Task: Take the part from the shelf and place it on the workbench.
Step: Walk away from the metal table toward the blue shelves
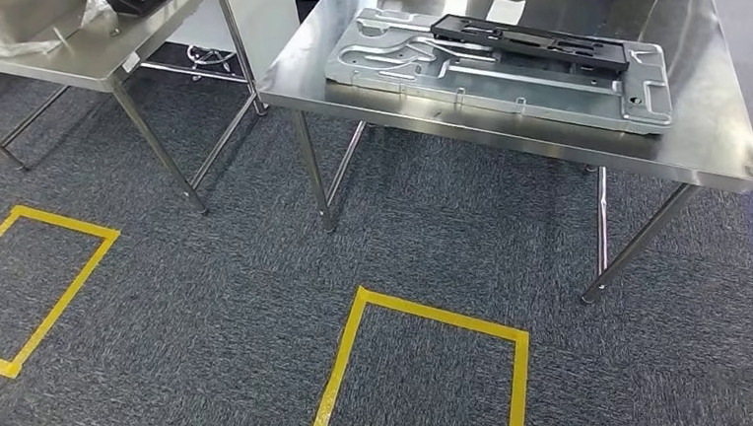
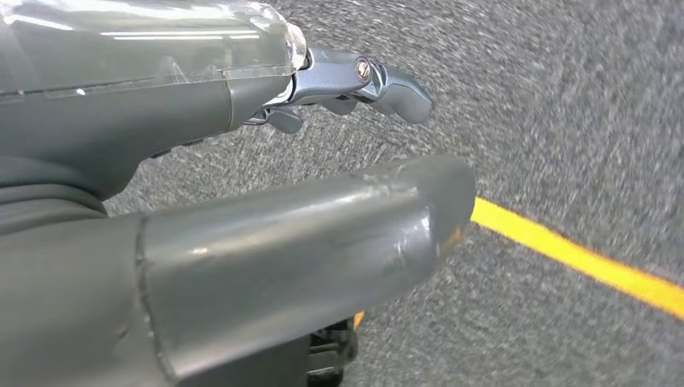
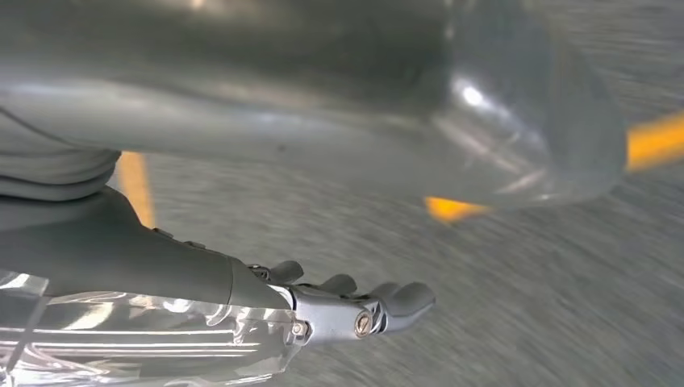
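The head view is evenly and brightly lit from overhead and sharp throughout, with a white glare band on the steel table [image 1: 702,104] behind the metal panel [image 1: 502,67] and soft shadows on the carpet [image 1: 211,312] beneath that table. Both wrist views are motion-blurred: the carpet streaks and the yellow floor tape [image 2: 581,258] smears. In the right wrist view the thumb [image 3: 323,97] is out of focus and carries bright glare patches.
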You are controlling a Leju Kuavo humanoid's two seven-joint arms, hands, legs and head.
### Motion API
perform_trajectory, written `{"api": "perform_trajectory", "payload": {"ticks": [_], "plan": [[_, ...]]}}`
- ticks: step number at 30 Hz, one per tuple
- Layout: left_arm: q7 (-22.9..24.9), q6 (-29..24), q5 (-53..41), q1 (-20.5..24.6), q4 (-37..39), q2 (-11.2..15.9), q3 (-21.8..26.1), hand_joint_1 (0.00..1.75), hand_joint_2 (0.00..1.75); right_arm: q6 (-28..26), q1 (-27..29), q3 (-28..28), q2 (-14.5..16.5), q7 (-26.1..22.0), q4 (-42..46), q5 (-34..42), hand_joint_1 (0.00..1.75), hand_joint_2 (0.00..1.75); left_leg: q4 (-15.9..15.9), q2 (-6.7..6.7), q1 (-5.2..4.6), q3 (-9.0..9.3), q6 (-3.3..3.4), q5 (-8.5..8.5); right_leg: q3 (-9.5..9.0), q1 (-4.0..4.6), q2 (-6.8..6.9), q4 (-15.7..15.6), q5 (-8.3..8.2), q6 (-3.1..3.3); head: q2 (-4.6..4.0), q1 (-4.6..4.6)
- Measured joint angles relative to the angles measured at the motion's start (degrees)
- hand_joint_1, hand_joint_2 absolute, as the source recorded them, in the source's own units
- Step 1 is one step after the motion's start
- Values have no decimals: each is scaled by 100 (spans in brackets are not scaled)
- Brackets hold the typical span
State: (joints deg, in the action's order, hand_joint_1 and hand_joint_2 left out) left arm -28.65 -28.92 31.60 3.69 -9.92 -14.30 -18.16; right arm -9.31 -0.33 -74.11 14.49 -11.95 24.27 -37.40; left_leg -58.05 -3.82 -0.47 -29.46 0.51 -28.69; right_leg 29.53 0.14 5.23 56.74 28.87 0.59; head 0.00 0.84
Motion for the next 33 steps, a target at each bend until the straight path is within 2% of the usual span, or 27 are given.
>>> {"api": "perform_trajectory", "payload": {"ticks": [1,3,4,5,7,8,9,10,11,12,14,15,16,18,19,20,22,23,24,25,26,27,29,30,31,33], "plan": [[-6,-12,21,-1,-1,4,37,0,0,-5,-40,-2,-21,162,-145,-135,0,0,67,-21,-22,18,45,-10,-7,8,44,2,1,-26,0,0],[-9,-19,59,-12,-1,15,109,0,0,62,-114,22,-67,323,-370,-395,0,0,124,93,-5,1,116,25,-31,10,99,9,16,-92,0,6],[-6,-19,71,-16,-1,22,138,0,0,114,-134,56,-86,355,-454,-537,0,0,155,154,15,2,150,52,-16,3,28,60,74,-129,0,-2],[-2,-19,74,-18,-1,28,160,0,0,162,-144,113,-110,398,-530,-713,0,0,185,213,37,-1,184,87,48,-7,-94,213,198,-163,0,-13],[7,-19,61,-16,-1,43,197,0,0,215,-138,295,-154,540,-667,-1121,0,0,202,328,48,-34,231,135,338,-40,-380,851,585,-211,0,-36],[12,-19,54,-16,-1,53,216,0,0,231,-134,405,-173,627,-728,-1311,0,0,197,390,47,-57,242,147,516,-52,-445,1232,754,-225,0,-41],[15,-17,48,-21,0,66,232,0,0,247,-131,516,-186,699,-783,-1457,0,0,191,459,47,-70,244,154,641,-63,-472,1501,825,-237,0,-42],[19,-14,47,-27,0,80,244,0,0,267,-129,616,-197,751,-830,-1564,0,0,179,533,47,-77,241,157,686,-74,-484,1587,782,-244,0,-43],[21,-8,48,-31,0,95,251,0,0,290,-130,700,-200,790,-867,-1630,0,0,163,611,49,-77,234,156,623,-86,-501,1439,619,-245,0,-44],[21,-2,49,-32,0,106,256,0,0,311,-129,769,-202,820,-900,-1676,0,0,143,691,51,-74,221,150,474,-100,-555,1102,384,-238,0,-45],[22,11,51,-24,0,118,264,0,0,344,-118,864,-207,873,-953,-1729,0,0,90,828,46,-100,176,132,166,-126,-829,381,56,-206,0,-50],[23,14,52,-19,0,121,268,0,0,354,-118,902,-209,890,-975,-1744,0,0,70,883,48,-131,142,133,87,-130,-938,166,-1,-192,0,-51],[24,16,52,-18,0,125,273,0,0,359,-124,935,-211,907,-993,-1749,0,0,58,935,53,-165,105,140,66,-128,-998,85,12,-180,0,-51],[25,16,53,-28,0,136,284,0,0,363,-148,997,-208,923,-1022,-1754,0,0,54,1038,71,-216,29,157,64,-131,-889,44,4,-145,0,-50],[25,16,54,-33,0,144,289,0,0,366,-153,1022,-205,930,-1032,-1756,0,0,7,990,69,-243,-4,121,49,-140,-820,17,-7,-112,-1,-50],[25,16,54,-33,0,151,292,0,0,368,-151,1046,-203,932,-1041,-1760,0,0,-137,879,65,-313,-35,21,34,-150,-738,-10,-18,-73,-1,-31],[25,16,55,-25,0,165,295,0,0,374,-139,1086,-203,939,-1058,-1768,0,0,-755,569,67,-596,-90,-335,20,-143,-571,-35,-20,-15,-1,5],[26,16,55,-25,0,170,295,0,0,378,-134,1100,-203,943,-1066,-1773,0,0,-1149,485,81,-782,-116,-519,23,-133,-486,-28,-14,-1,0,23],[27,16,55,-30,-1,175,296,0,0,385,-132,1109,-203,949,-1073,-1778,0,0,-1455,448,94,-923,-136,-624,25,-126,-406,-19,-7,4,0,23],[28,16,55,-37,-1,180,297,0,0,394,-135,1116,-203,961,-1078,-1787,0,0,-1582,429,106,-977,-151,-623,27,-123,-328,-9,3,3,0,25],[29,16,55,-43,-1,186,298,0,0,405,-140,1122,-203,976,-1081,-1798,0,0,-1481,411,116,-919,-159,-513,25,-124,-254,4,16,-5,-1,26],[30,16,54,-46,-1,192,300,0,0,415,-146,1130,-203,993,-1083,-1811,0,0,-1173,369,122,-753,-160,-324,18,-126,-186,18,32,-19,-1,26],[30,15,53,-36,-1,206,305,0,0,426,-153,1147,-203,1026,-1088,-1838,0,0,-396,164,108,-353,-133,-21,-4,-114,-71,53,71,-68,-1,27],[30,14,52,-30,-1,209,310,0,0,430,-155,1155,-204,1036,-1090,-1847,0,0,-158,87,91,-235,-102,43,-13,-100,-24,66,86,-96,0,19],[30,14,51,-29,-1,213,319,0,0,436,-161,1159,-204,1043,-1091,-1853,0,0,-49,48,75,-191,-72,50,-21,-84,17,74,96,-125,0,7],[28,14,49,-42,0,218,339,0,0,454,-183,1167,-205,1047,-1092,-1863,0,0,-32,141,57,-207,2,62,-40,-80,85,69,102,-182,0,-11]]}}
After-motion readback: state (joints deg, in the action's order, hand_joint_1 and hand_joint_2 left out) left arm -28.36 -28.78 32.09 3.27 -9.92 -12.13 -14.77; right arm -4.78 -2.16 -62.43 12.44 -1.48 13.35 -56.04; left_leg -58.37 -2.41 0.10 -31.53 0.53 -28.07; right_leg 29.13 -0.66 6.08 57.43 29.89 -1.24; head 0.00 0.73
